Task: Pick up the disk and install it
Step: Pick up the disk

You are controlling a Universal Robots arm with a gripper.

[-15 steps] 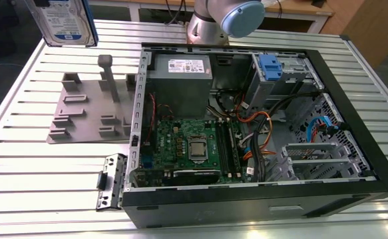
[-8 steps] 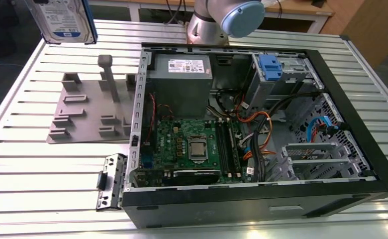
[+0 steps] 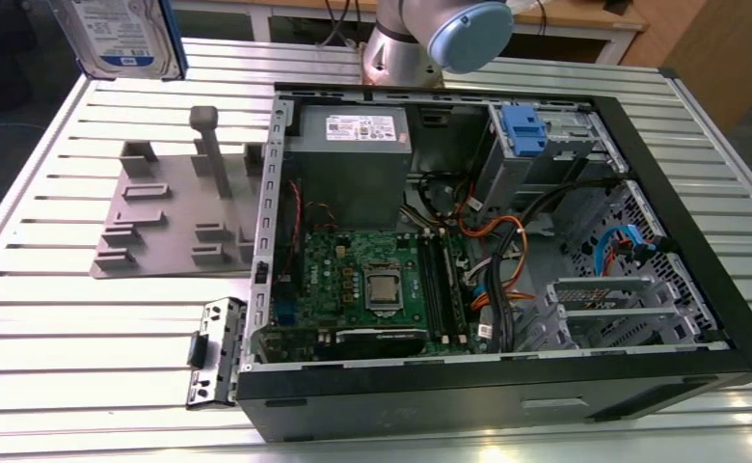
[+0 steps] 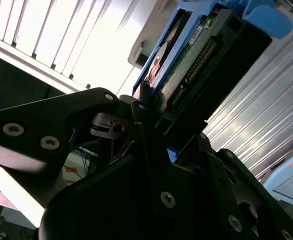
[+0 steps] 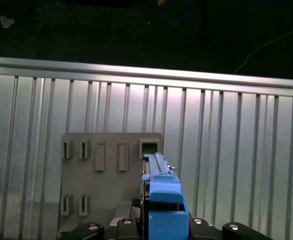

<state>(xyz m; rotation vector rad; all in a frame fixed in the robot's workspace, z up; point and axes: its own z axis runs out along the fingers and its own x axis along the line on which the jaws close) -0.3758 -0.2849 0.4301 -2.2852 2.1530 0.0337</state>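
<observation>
The disk (image 3: 119,34) hangs high in the air at the exterior view's top left, its white-and-blue label facing the camera, above the table's far left corner. In the second wrist view my gripper (image 4: 151,117) is shut on the disk (image 4: 186,65), whose green circuit board, connector and blue side rail show between the black fingers (image 4: 142,102). The first wrist view sees the disk (image 5: 161,195) edge-on, blue rail uppermost, well above the grey holder (image 5: 106,170) on the table.
The open computer case (image 3: 723,318) lies on the slatted table (image 3: 80,318), with a blue-latched drive cage (image 3: 521,125), a grey power supply (image 3: 350,145) and a motherboard (image 3: 376,280) inside. The grey holder (image 3: 176,207) stands left of the case. A silver bracket (image 3: 215,352) lies near the case's front corner.
</observation>
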